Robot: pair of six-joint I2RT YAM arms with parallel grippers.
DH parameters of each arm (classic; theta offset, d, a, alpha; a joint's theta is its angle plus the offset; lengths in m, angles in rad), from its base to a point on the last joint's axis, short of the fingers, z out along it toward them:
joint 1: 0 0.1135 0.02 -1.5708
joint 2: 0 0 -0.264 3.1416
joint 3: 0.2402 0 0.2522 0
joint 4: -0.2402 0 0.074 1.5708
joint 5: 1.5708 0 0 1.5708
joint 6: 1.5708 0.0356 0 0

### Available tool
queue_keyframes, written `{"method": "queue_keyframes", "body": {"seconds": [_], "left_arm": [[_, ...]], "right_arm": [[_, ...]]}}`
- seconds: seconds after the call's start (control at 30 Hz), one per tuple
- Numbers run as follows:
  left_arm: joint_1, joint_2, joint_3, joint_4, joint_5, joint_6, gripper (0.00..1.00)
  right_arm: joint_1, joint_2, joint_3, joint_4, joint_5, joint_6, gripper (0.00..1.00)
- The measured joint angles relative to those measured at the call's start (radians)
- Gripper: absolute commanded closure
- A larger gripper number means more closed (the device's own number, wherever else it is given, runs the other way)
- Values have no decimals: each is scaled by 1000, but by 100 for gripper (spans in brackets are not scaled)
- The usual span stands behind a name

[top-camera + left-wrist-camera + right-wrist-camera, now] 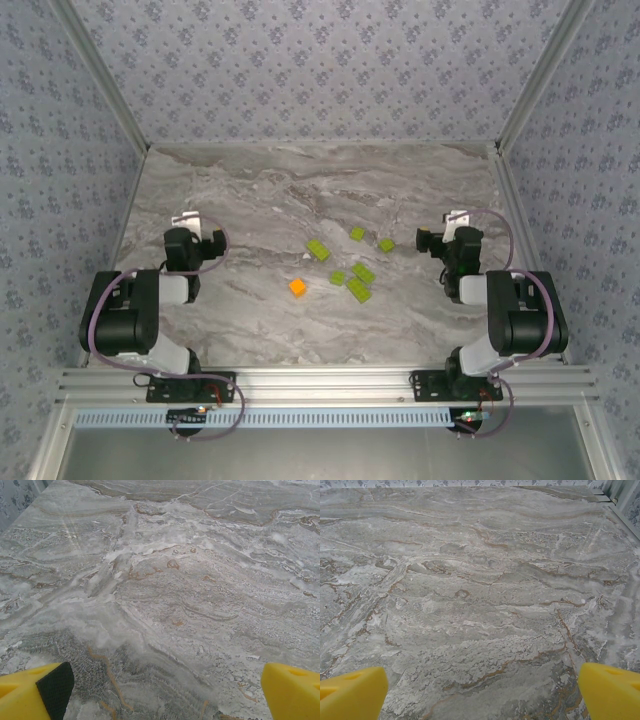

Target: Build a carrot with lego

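The orange brick (297, 287) lies by itself on the table (230, 320), apart from the other lego. Just right of it, three lime-green bricks (358, 290) sit close together. Beyond it to the right, three more green bricks (357, 233) lie spread out. Well left of the orange brick, the left fingers (30, 695) stand wide apart above the table. Well right of it, the right fingers (350, 692) are spread too.
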Motion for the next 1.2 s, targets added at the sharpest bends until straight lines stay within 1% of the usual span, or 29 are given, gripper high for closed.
{"method": "queue_keyframes", "body": {"seconds": [0.1, 0.17, 0.23, 0.27, 0.3, 0.33, 0.4, 0.47, 0.57, 0.6, 0.7, 0.77, 0.9, 1.03, 1.2], "left_arm": [[2, -2, 3, -8, -2, 0, 2], [-2, -25, 27, -89, -11, -1, 2], [-4, -94, 95, -255, -44, -24, 2], [-5, -129, 131, -320, -60, -41, 2], [-9, -174, 182, -396, -78, -66, 2], [-9, -211, 220, -443, -87, -88, 2], [-10, -283, 282, -517, -97, -137, 2], [-10, -335, 317, -587, -118, -193, 2], [-5, -359, 350, -717, -140, -285, 2], [3, -356, 354, -759, -134, -311, 2], [34, -342, 358, -865, -91, -373, 2], [45, -331, 366, -932, -71, -425, 2], [45, -313, 388, -1011, -40, -498, 3], [45, -305, 392, -1036, -37, -537, 2], [45, -303, 363, -1011, -33, -555, 3]], "right_arm": [[0, 0, 1, -4, 1, 2, 12], [6, -18, 20, -74, 21, 3, 13], [11, -70, 99, -264, 54, 28, 13], [13, -94, 154, -352, 62, 46, 11], [14, -119, 224, -452, 66, 69, 7], [18, -140, 296, -540, 66, 92, 2], [39, -173, 423, -687, 64, 131, 0], [97, -193, 534, -828, 67, 154, 0], [265, -193, 650, -1011, 90, 172, 0], [338, -183, 684, -1074, 96, 172, 0], [486, -110, 779, -1210, 97, 160, 0], [542, -33, 853, -1278, 89, 138, 0], [587, 171, 1033, -1410, 51, 88, 13], [618, 340, 1165, -1487, 19, 58, 15], [679, 450, 1242, -1548, -22, 28, 18]]}}
